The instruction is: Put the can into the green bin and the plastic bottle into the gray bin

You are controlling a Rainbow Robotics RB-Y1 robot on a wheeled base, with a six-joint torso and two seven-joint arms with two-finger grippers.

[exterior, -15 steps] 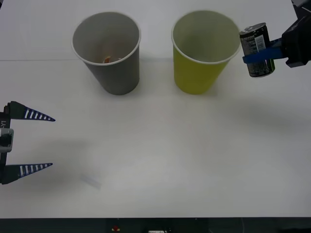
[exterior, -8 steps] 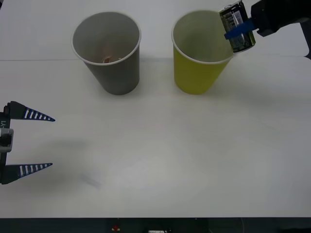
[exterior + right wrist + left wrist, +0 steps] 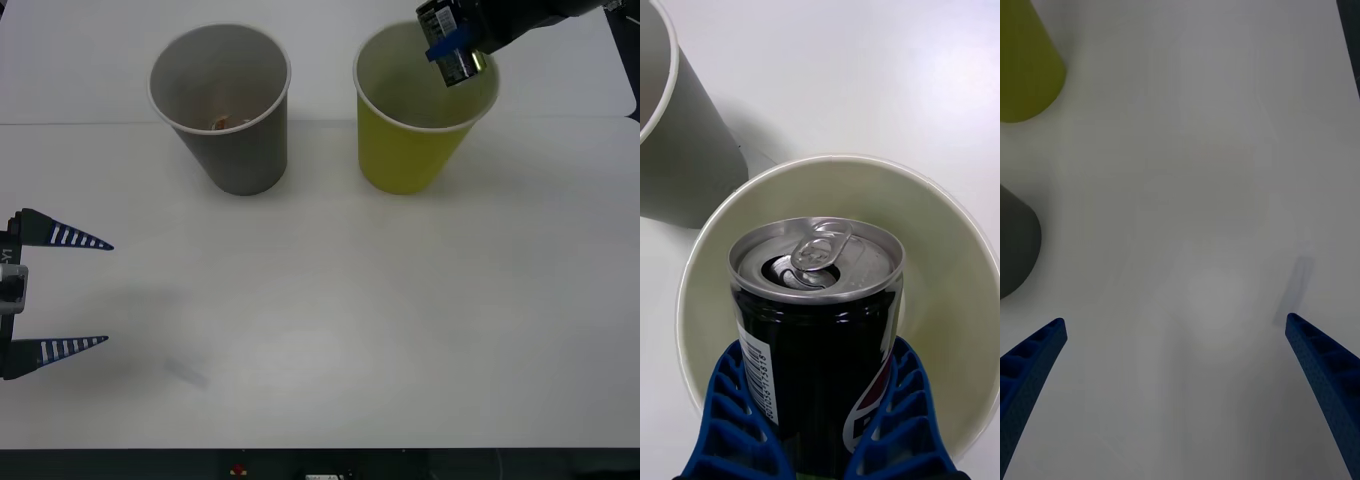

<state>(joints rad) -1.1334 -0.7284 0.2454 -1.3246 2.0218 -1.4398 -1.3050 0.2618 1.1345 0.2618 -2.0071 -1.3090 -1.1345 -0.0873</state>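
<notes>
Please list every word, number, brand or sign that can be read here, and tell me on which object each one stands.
None can be read in full.
The can, held in the right gripper over the green bin: a barcode with digits, too small to read reliably.
The same can: part of a red, white and blue logo, no legible word.
The gray bin: no text. The left gripper: a short printed label, only partly legible.

Likely a lab test bench: plain white table, paper-cup bins, dark front edge.
</notes>
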